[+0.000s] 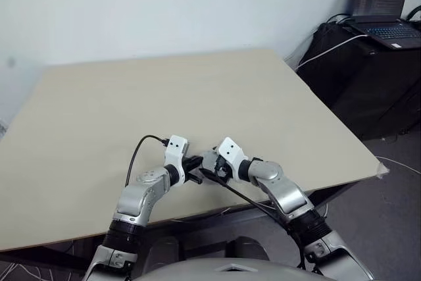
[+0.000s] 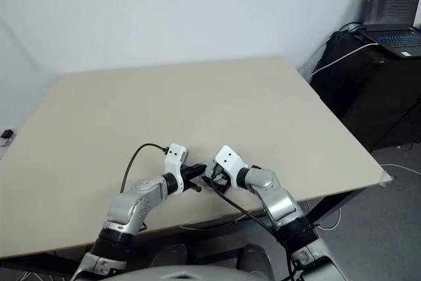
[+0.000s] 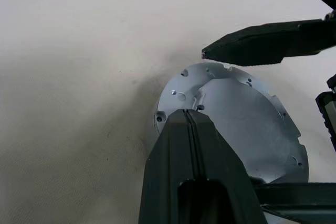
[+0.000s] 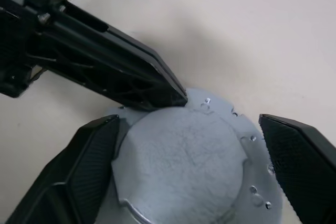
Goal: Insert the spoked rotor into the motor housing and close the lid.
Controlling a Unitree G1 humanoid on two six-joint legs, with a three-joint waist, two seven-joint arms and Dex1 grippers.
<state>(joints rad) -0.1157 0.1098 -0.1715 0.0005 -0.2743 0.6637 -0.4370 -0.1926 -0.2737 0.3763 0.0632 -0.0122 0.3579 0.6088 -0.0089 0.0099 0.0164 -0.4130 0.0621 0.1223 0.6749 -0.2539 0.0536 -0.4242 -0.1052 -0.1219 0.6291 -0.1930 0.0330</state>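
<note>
The lid [image 4: 184, 161], a flat silver-grey disc with its plain face and raised middle up, lies on the table close to the front edge. My left gripper [image 3: 188, 114] is shut, and its tip [image 4: 176, 98] sits at the edge of the lid's raised middle. My right gripper [image 4: 187, 124] is open, with one black finger [image 4: 94, 150] on each side of the lid and not gripping it. In the head views the two grippers [image 1: 195, 170] [image 1: 212, 166] meet tip to tip and cover part of the lid. The spoked rotor and the motor housing are hidden.
The beige table [image 1: 197, 90] stretches bare behind the grippers, and its front edge [image 1: 197, 212] runs just below them. A black cable [image 1: 135, 153] loops off my left wrist. A laptop [image 1: 385, 4] stands on dark furniture at the far right, off the table.
</note>
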